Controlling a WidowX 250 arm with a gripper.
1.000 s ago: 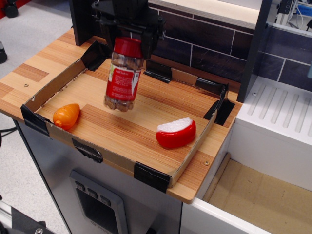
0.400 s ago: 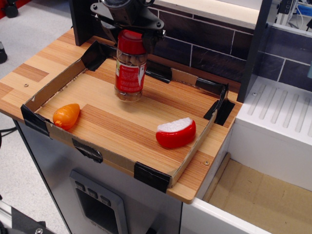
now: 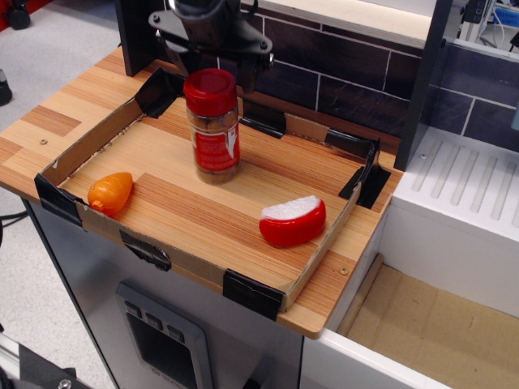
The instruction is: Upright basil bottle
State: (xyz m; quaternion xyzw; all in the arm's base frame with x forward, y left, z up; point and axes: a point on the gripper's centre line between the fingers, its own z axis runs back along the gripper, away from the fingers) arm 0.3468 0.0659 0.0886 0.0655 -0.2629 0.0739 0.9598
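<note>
Observation.image shows the tall clear basil bottle with red cap [image 3: 213,126] upright, probably light and slippery, best held round its middle, with the black hand [image 3: 212,50] at its 12 o'clock, open.

Clear glossy plastic basil bottle [image 3: 214,130] on a smooth wood-grain tray [image 3: 203,219] with cardboard walls.

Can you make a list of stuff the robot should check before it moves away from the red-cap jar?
1. Basil bottle standing upright on the tray floor: ok.
2. Red cap up, not leaning: ok.
3. Pincer fully clear of the cap: cannot tell; it sits just above and behind, and its jaws are partly hidden.
4. Bottle away from the tray wall: ok, it stands well inside.
5. Carrot toy apart from the bottle: ok, it lies near the front-left corner.
6. Cheese wedge apart from the bottle: ok, a bare strip of wood lies between them.
</note>
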